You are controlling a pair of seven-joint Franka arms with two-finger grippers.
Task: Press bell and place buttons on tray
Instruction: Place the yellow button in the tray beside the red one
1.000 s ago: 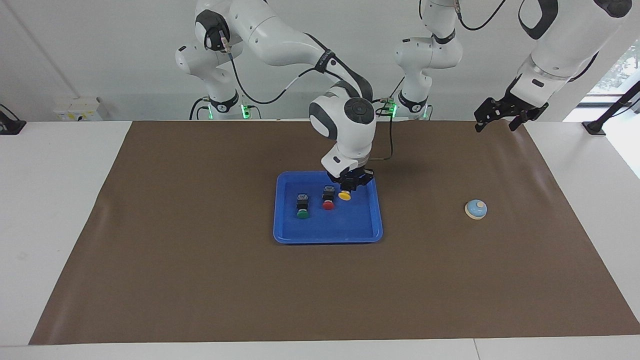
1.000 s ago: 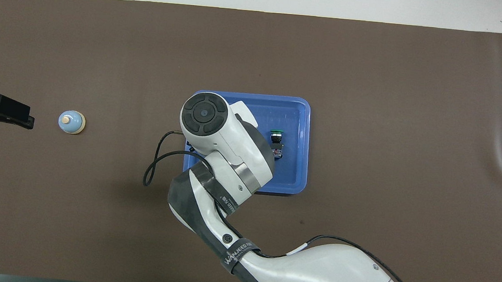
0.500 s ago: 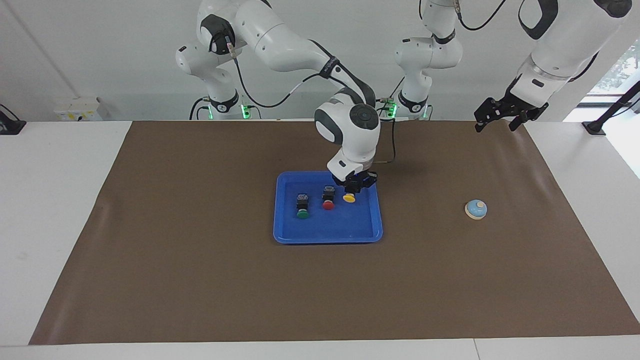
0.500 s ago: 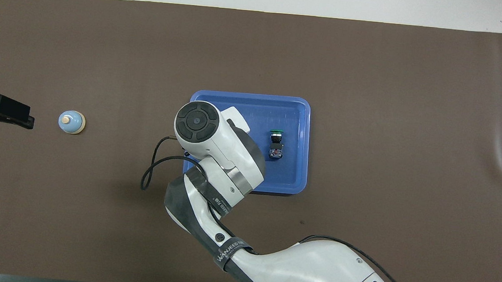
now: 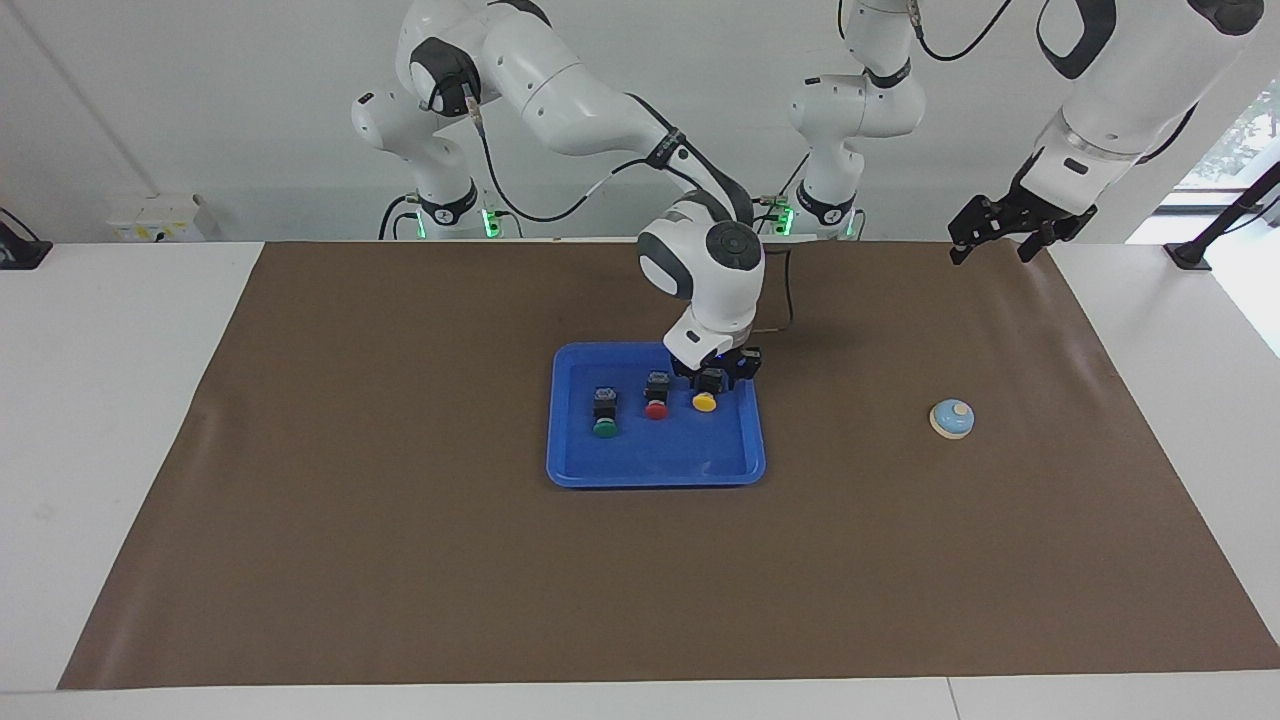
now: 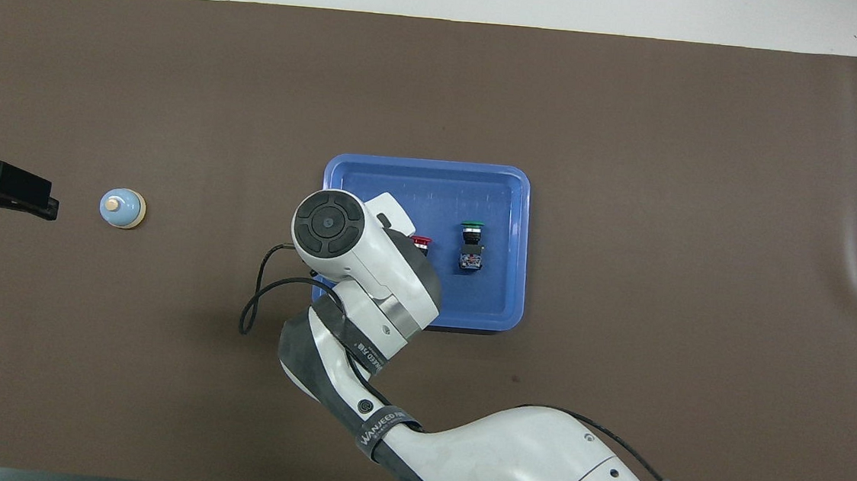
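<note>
The blue tray point(image 5: 650, 465) point(image 6: 500, 307) lies mid-mat. Three buttons stand in it in a row: green point(image 5: 604, 427) point(image 6: 472, 229), red point(image 5: 656, 409) point(image 6: 421, 241) and yellow point(image 5: 705, 402). My right gripper point(image 5: 713, 378) is low in the tray, right at the yellow button's black body, with the cap resting on the tray floor. In the overhead view its wrist hides that button. The light-blue bell point(image 5: 952, 418) point(image 6: 122, 208) sits on the mat toward the left arm's end. My left gripper point(image 5: 990, 255) point(image 6: 34, 198) waits open, up in the air beside the bell.
A brown mat point(image 5: 400, 550) covers most of the white table. The right arm's cable point(image 6: 256, 288) loops over the mat at the tray's edge on the bell's side.
The right gripper has sunk and shifted slightly toward the left arm's end with the yellow button, which now rests on the tray floor. The left arm has not moved.
</note>
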